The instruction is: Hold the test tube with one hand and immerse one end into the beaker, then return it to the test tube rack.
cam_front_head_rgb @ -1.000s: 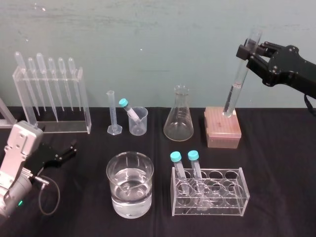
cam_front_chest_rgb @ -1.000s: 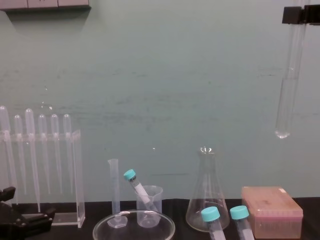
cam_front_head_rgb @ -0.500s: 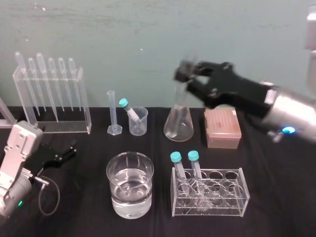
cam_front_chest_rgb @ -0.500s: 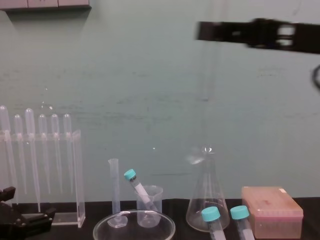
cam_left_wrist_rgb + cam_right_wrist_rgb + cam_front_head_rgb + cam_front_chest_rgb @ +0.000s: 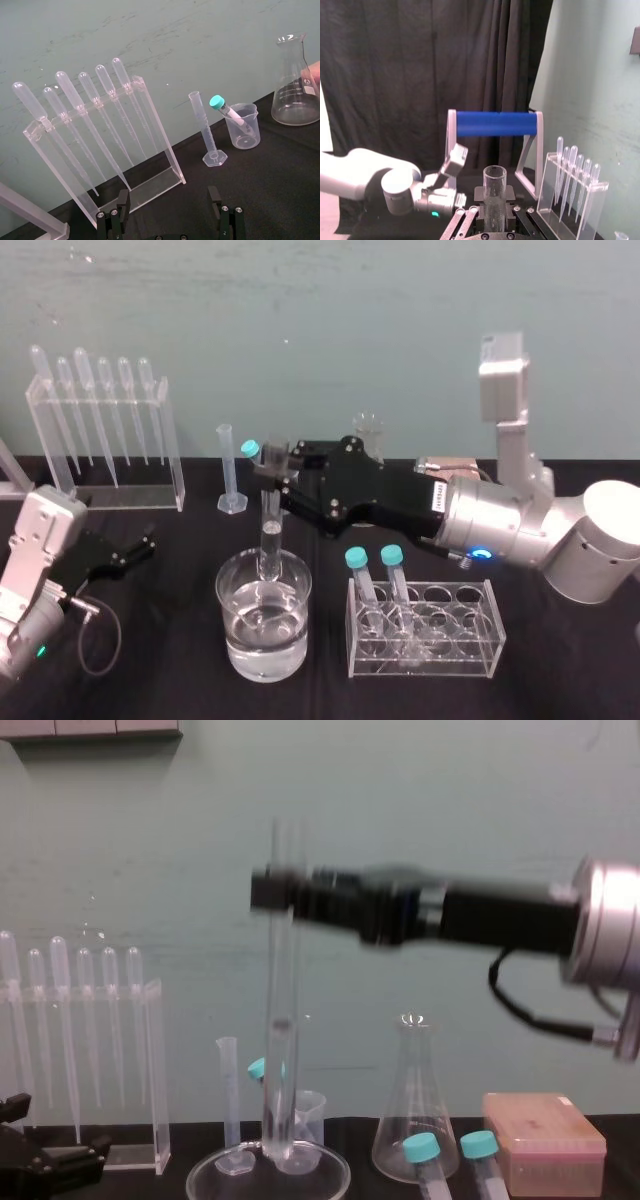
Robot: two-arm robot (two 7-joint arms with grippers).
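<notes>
**Head view.** The right gripper (image 5: 275, 472) is clamped on the upper part of the test tube (image 5: 268, 540). The tube hangs upright below the fingers. Its lower end is inside the mouth of the beaker (image 5: 218, 585), which is about half full of clear water. Whether the tip touches the water, cannot tell. The test tube rack (image 5: 470, 635) sits under the gripper's wrist, with two teal-capped tubes (image 5: 357, 575) in the holes nearest the fingers. The left gripper (image 5: 135, 545) is parked, well apart from the beaker.

**Left wrist view.** The left gripper's fingers are apart with nothing between them. Ahead of them a small plastic beaker (image 5: 245, 135) holds one leaning capped tube. The conical flask (image 5: 295, 85) looks empty.

**Right wrist view.** The tube's open mouth stands between the closed fingers.

**Chest view.** The tube is upright below the gripper, with its tip at the beaker's rim.
</notes>
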